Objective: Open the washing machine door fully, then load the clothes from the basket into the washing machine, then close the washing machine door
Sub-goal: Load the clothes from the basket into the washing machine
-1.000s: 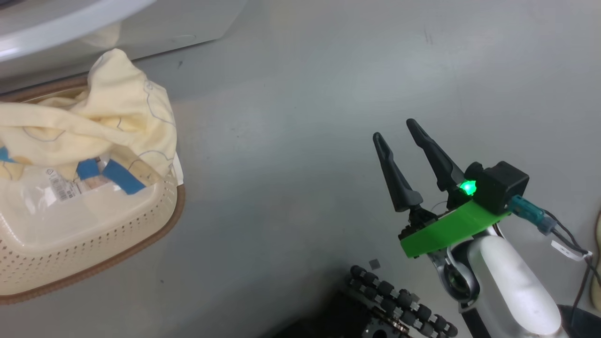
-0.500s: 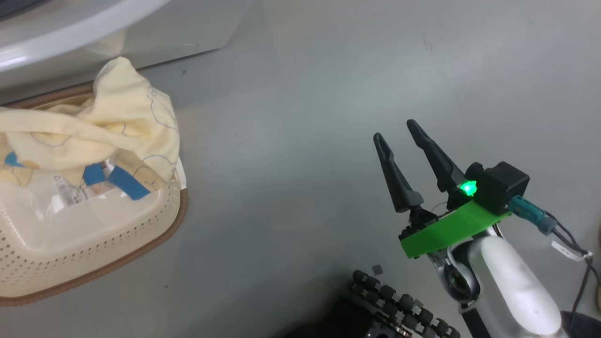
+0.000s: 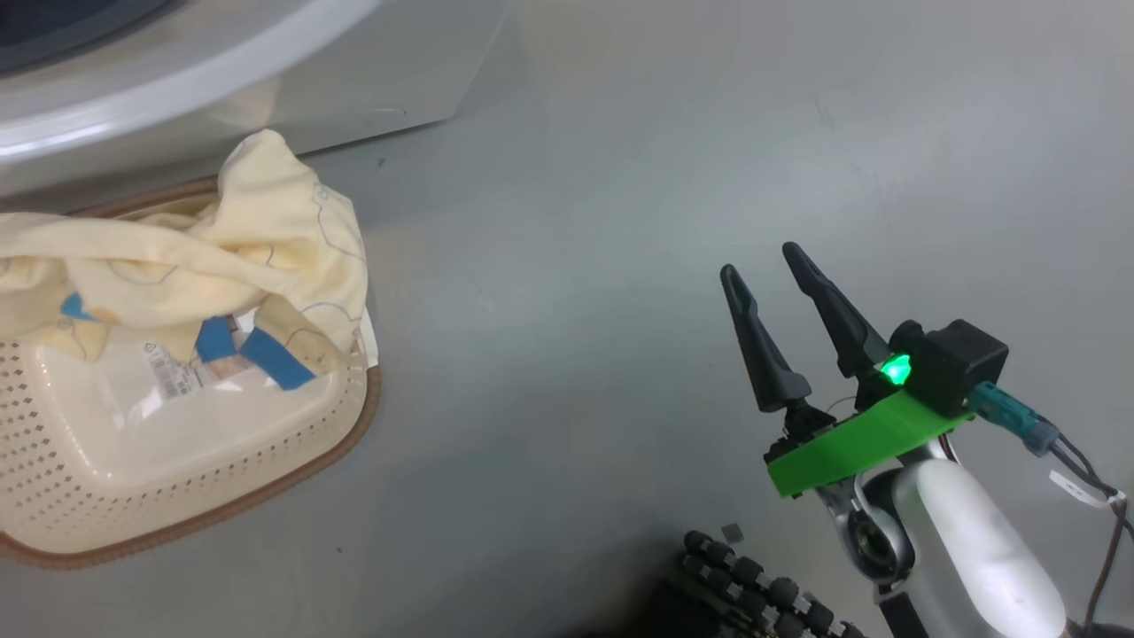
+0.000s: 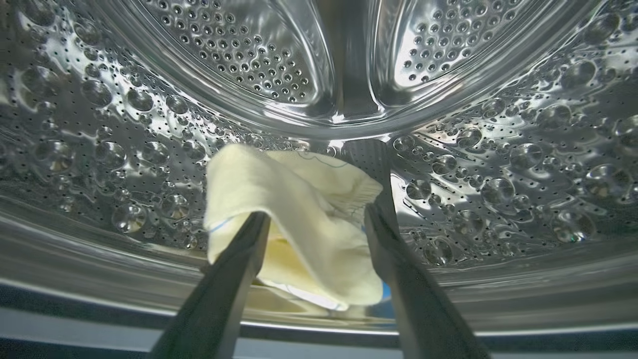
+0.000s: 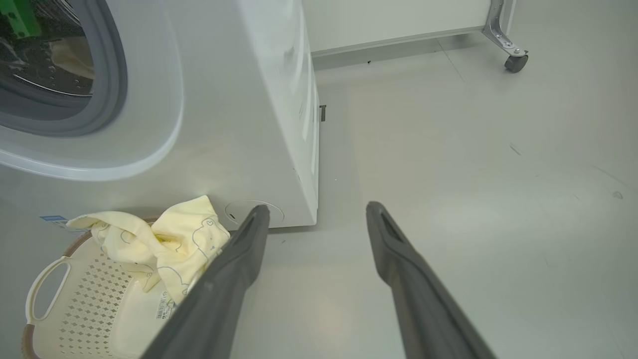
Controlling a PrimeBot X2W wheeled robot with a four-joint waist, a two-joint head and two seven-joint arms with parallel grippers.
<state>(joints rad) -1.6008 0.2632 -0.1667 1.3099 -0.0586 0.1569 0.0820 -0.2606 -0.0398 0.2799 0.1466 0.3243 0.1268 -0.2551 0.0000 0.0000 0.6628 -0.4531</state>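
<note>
Clothes (image 3: pixel 266 239) heaped at far end of basket (image 3: pixel 177 483), partly draped over rim (image 3: pixel 350 434); basket on floor (image 3: pixel 576 221) just before washer (image 5: pixel 259 99), opening (image 5: pixel 112 80) uncovered. Label (image 3: pixel 173 372) visible on basket's bottom. 1 more pale yellow piece (image 4: pixel 299 234) inside drum (image 4: pixel 124 124), between fingers of left gripper (image 4: pixel 316 214); jaws spread, released, not pinching it. Right gripper (image 3: pixel 758 260) also released, empty, over floor, well apart from basket.

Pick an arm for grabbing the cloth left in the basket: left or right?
Probably right. The right claw is open, empty and outside the washing machine, with the clothes in the basket well off to its left. The left claw is deep inside the drum, open around another yellow piece.
</note>
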